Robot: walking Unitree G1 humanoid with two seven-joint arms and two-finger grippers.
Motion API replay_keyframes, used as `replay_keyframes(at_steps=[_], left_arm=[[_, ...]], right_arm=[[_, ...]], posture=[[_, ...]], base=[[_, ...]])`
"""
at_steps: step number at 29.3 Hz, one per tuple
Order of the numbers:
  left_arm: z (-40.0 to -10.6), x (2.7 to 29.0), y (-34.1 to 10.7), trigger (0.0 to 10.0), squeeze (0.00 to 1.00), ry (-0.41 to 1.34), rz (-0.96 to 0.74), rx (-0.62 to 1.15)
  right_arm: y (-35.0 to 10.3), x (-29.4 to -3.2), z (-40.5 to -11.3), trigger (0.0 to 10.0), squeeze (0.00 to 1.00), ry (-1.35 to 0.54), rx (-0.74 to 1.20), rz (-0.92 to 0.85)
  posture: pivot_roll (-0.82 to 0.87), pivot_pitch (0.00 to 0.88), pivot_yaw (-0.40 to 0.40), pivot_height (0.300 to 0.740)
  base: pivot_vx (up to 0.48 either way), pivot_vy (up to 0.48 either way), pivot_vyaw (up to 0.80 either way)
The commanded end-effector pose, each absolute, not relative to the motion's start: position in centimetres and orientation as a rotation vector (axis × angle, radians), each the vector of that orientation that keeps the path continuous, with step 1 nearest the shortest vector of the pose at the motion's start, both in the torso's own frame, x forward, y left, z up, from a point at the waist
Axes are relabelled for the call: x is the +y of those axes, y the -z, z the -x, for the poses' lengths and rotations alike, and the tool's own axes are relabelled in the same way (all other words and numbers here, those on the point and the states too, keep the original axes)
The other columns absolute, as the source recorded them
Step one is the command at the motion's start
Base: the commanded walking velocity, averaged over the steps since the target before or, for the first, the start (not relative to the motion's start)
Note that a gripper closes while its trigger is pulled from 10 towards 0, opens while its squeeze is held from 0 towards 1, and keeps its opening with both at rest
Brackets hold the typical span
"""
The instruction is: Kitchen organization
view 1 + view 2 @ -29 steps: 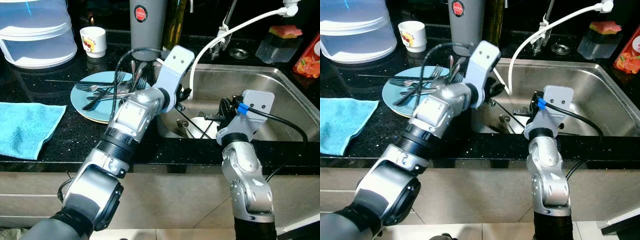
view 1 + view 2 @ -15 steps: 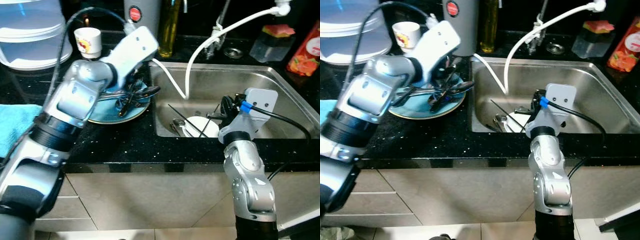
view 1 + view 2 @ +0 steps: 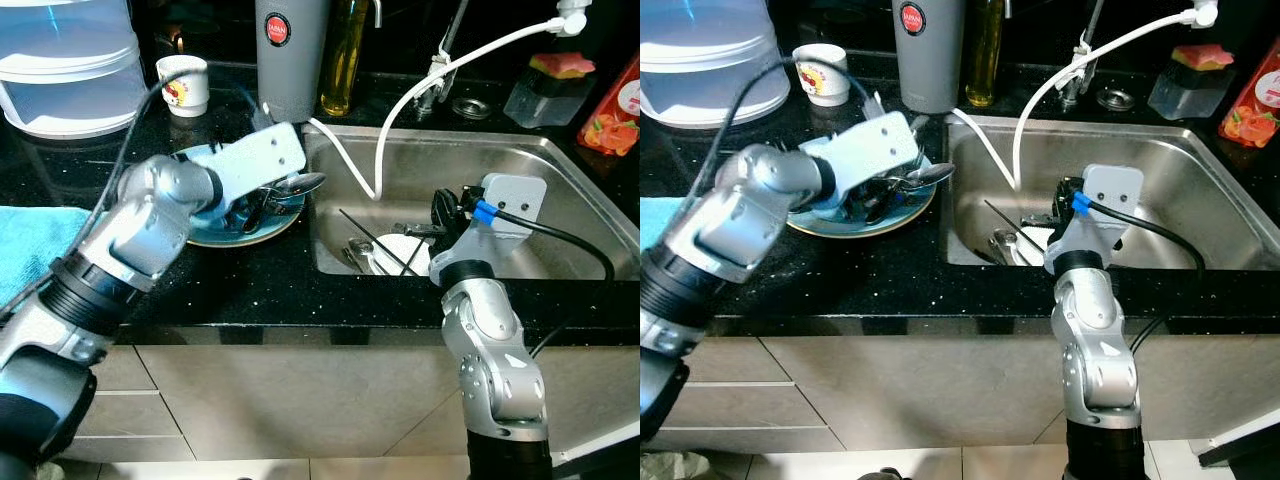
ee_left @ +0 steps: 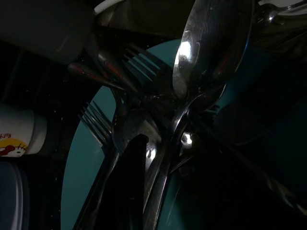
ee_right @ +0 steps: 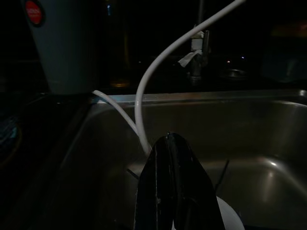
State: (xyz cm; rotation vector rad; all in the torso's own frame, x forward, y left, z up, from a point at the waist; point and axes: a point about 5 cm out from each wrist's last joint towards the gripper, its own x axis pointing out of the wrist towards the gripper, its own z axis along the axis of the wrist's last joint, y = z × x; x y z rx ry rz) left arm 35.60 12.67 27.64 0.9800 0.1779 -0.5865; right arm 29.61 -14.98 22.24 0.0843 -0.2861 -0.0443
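A teal plate (image 3: 215,228) on the black counter left of the sink carries several forks and spoons (image 4: 103,129). My left gripper (image 3: 250,205) reaches down onto that pile. It looks shut on a spoon (image 3: 303,183), whose bowl pokes over the plate's rim toward the sink; in the left wrist view the spoon (image 4: 211,48) runs down beside a black finger (image 4: 130,182). My right gripper (image 5: 168,139) is shut on nothing and hovers over the steel sink (image 3: 560,170), just above a white plate (image 3: 405,250) and loose utensils (image 3: 355,252).
A white hose (image 3: 385,120) loops from the tap into the sink. At the back stand a grey canister (image 3: 290,55), an oil bottle (image 3: 345,55), a small cup (image 3: 185,82) and stacked clear containers (image 3: 70,70). A blue towel (image 3: 30,255) lies at the left.
My left gripper left the sink, swung left over the teal plate and has now sunk onto the cutlery pile. The right arm stayed put.
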Motion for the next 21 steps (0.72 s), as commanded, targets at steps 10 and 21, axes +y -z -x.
replay_keyframes(at_steps=[10, 21], left_arm=[[-36.5, 12.7, -25.3, 10.0, 0.00, 0.595, -1.041, 0.294], [-38.0, 14.0, -25.6, 10.0, 0.00, 0.393, -0.708, 0.346]], right_arm=[[-22.1, -14.9, -29.6, 10.0, 0.00, 0.046, -0.288, -0.094], [-22.0, -15.0, -29.5, 10.0, 0.00, 0.047, -0.286, -0.096]], posture=[[0.24, 0.059, -0.047, 0.740], [0.25, 0.067, -0.052, 0.740]], base=[[0.000, 0.000, 0.00], [0.000, 0.000, 0.00]])
